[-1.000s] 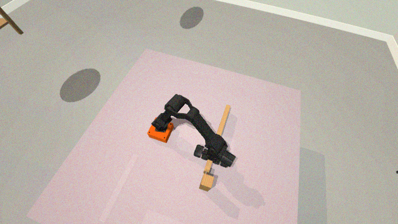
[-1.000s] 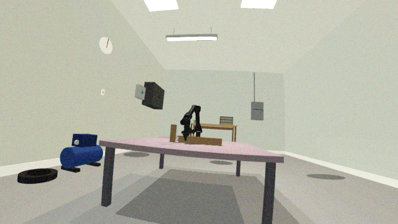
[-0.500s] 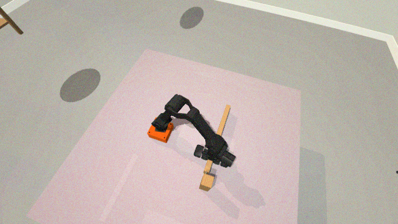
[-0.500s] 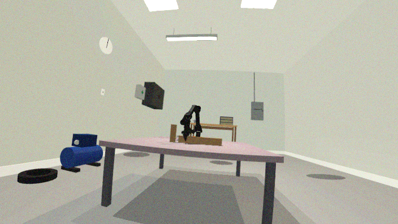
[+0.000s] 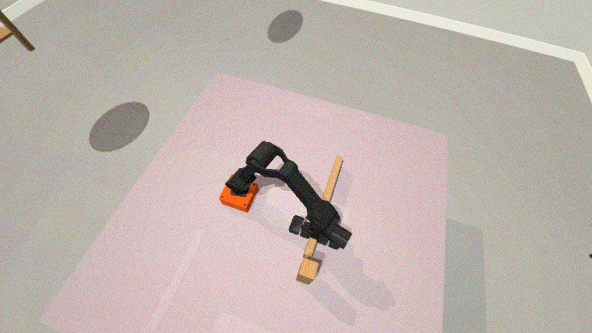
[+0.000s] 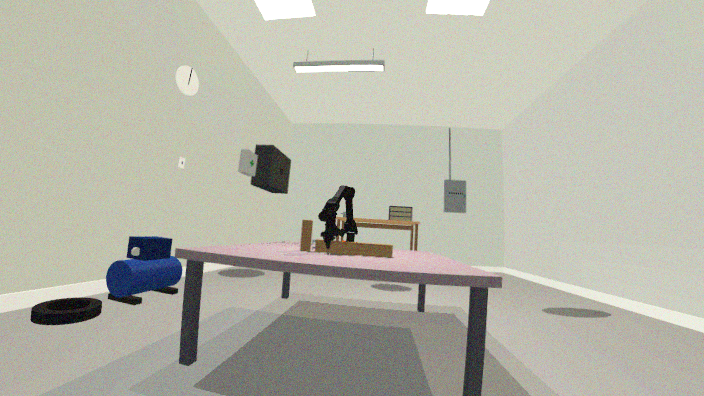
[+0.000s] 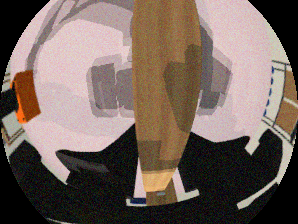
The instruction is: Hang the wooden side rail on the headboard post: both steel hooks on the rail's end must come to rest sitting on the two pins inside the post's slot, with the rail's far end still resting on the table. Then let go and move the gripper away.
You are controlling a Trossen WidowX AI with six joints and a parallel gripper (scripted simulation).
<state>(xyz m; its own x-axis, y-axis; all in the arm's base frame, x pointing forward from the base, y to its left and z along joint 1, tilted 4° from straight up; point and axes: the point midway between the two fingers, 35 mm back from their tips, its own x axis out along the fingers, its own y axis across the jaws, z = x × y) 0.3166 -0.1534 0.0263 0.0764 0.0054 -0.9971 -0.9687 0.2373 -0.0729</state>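
The wooden side rail (image 5: 332,181) (image 6: 365,249) (image 7: 162,63) lies flat on the pink table (image 5: 378,168) (image 6: 430,270). Its near end points at the short upright headboard post (image 5: 307,271) (image 6: 306,235), a small gap away. My gripper (image 5: 318,236) (image 6: 327,245) is down over the rail close to that end and is shut on the rail. In the wrist view the rail runs straight up the middle between the fingers. The steel hooks and the post's slot and pins cannot be made out.
The arm's orange base (image 5: 237,201) (image 7: 24,96) stands left of the rail. The table edge (image 6: 350,272) is well away from the post. On the floor are a blue tank (image 6: 144,274) and a tyre (image 6: 66,310); a wooden bench (image 6: 395,224) stands at the back.
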